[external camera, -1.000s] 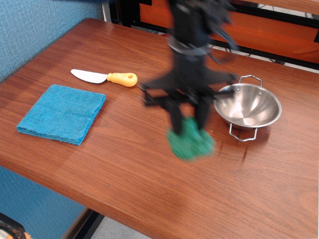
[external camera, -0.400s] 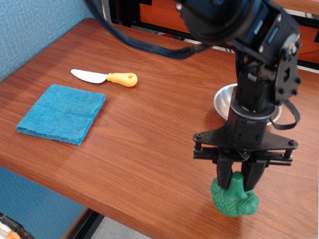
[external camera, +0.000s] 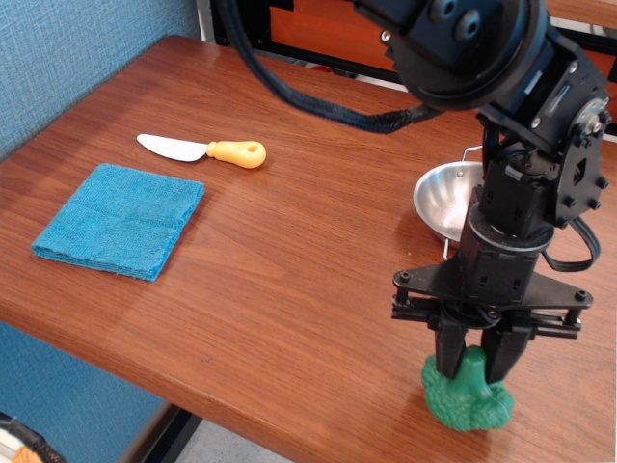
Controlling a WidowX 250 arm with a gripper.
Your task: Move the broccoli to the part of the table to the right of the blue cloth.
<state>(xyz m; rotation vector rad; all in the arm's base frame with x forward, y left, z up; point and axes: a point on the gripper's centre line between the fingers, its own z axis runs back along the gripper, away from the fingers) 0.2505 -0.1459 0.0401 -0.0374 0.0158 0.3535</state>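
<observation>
The green toy broccoli stands head down on the table near the front right edge, its stalk pointing up. My gripper is shut on the broccoli's stalk, with the black fingers on either side of it. The blue cloth lies flat at the left of the table, far from the gripper and the broccoli.
A knife with a yellow handle lies behind the cloth. A steel bowl with wire handles sits behind my arm, partly hidden by it. The table's front edge runs close below the broccoli.
My gripper has carried the broccoli from the middle of the table, beside the bowl, to the front right and lowered it slightly since 0.4 s ago.
</observation>
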